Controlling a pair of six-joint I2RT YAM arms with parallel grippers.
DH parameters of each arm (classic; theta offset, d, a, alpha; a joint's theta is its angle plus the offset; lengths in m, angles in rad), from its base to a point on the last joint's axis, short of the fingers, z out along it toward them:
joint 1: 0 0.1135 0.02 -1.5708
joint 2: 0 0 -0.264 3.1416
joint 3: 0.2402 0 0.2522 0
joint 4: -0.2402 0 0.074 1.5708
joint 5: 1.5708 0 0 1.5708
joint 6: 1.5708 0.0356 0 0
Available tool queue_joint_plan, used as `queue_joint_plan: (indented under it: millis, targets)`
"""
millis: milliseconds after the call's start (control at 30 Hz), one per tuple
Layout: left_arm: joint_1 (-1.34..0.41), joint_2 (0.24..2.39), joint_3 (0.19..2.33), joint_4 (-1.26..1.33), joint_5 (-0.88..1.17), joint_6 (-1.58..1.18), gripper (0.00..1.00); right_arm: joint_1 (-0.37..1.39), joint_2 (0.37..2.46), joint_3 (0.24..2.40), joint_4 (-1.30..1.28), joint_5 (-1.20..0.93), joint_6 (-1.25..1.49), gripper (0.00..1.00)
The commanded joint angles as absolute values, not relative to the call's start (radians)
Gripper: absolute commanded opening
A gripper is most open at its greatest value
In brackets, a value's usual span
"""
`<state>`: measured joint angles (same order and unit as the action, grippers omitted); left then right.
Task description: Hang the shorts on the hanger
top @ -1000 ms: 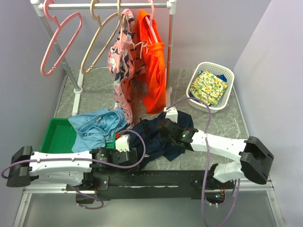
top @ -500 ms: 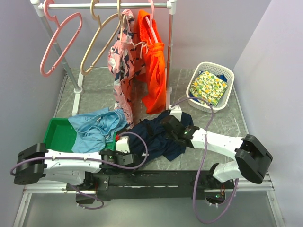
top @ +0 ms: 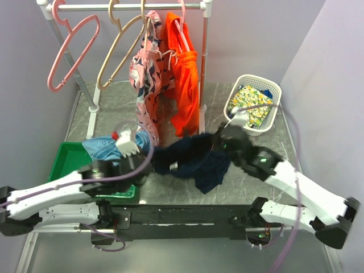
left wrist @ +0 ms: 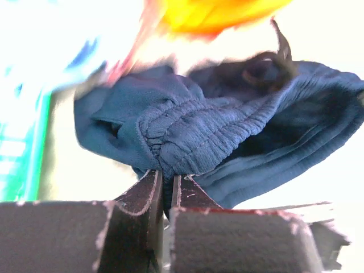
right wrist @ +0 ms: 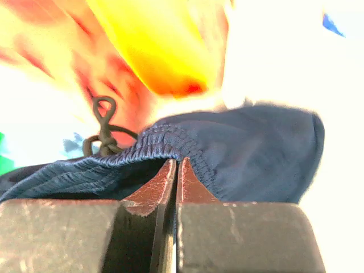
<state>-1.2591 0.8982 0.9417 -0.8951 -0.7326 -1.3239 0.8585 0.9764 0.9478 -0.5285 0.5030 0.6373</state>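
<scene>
Shorts (top: 193, 156): navy, lifted off the surface (top: 108, 99) and strung between both arms in front of the rack (top: 131, 7), just below the orange shorts (top: 185, 85) hanging on it. One leg droops from the middle; cannot tell if it touches the surface. Left gripper (left wrist: 165, 181): fingers (left wrist: 142, 193) clamped on the elastic waistband, which bunches up right above them. Right gripper (right wrist: 177, 170): fingers (right wrist: 156, 185) pressed together on the waistband's other end, with the drawstring (right wrist: 102, 122) looped just beside. Hanger (top: 116, 48): tan, hooked on the rack's rail between the pink hanger (top: 71, 51) and a pink patterned garment (top: 145, 79), well apart from the shorts. Green tray (top: 68, 162) sits in front of the rack's left-arm end, with light blue shorts (top: 105, 149) spilling over its edge and the left arm above it. White basket (top: 272, 91) sits off the rack's right-arm end, with a floral cloth (top: 250, 102) inside.
</scene>
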Motion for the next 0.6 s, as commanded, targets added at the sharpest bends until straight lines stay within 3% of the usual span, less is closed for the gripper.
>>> queue_joint_plan:
  millis: [0, 367, 433, 567]
  targets:
    - [-1.241, 0.893, 1.191, -0.899, -0.940, -1.074, 0.01, 0.851, 0.914, 1.251, -0.643, 0.621, 0.592, 0.00]
    - [-1.171, 1.063, 1.652, -0.597, -0.970, -0.560, 0.01, 0.850, 1.071, 1.804, -0.733, 0.643, 0.469, 0.00]
    - [-1.151, 1.072, 1.657, -0.601, -0.937, -0.569, 0.01, 0.851, 1.075, 1.807, -0.748, 0.641, 0.469, 0.00]
    - [-1.068, 1.037, 1.517, -0.620, -0.824, -0.662, 0.01, 0.850, 1.016, 1.580, -0.735, 0.649, 0.526, 0.00]
